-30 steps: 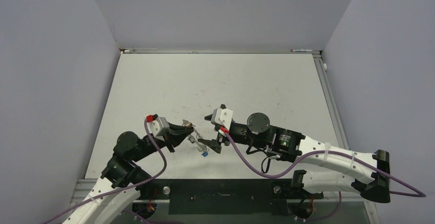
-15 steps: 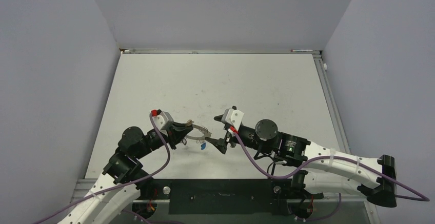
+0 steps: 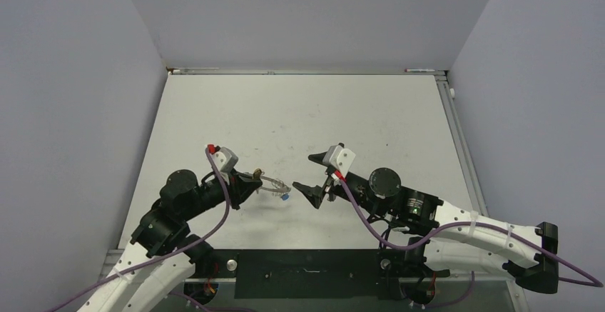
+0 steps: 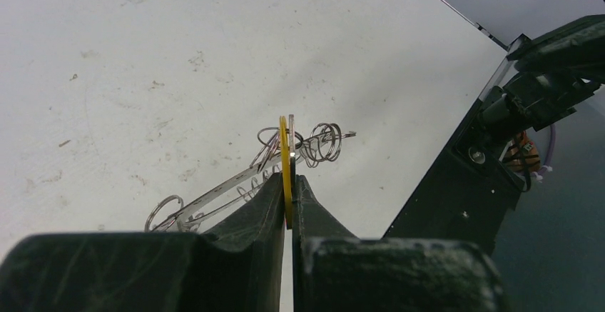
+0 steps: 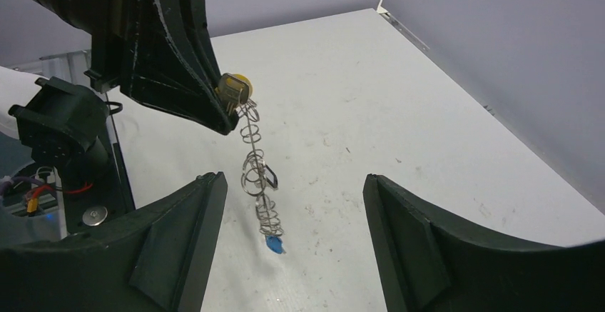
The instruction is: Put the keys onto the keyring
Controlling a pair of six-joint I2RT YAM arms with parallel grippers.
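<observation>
Two fingers of the right pincer stand wide apart, empty, at the lower edge. Between them a blue-headed key dangles from the keyring, tangled thin silvery loops hanging from a yellow-headed key clamped in the left pincer, upper left.

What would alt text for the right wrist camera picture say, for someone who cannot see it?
The left tool, shut on a yellow-headed key, dangles a chain of silvery keyring loops with a blue-headed key at the bottom, over a white table. The right tool stands open in the foreground, its fingers either side of the chain, touching nothing.
</observation>
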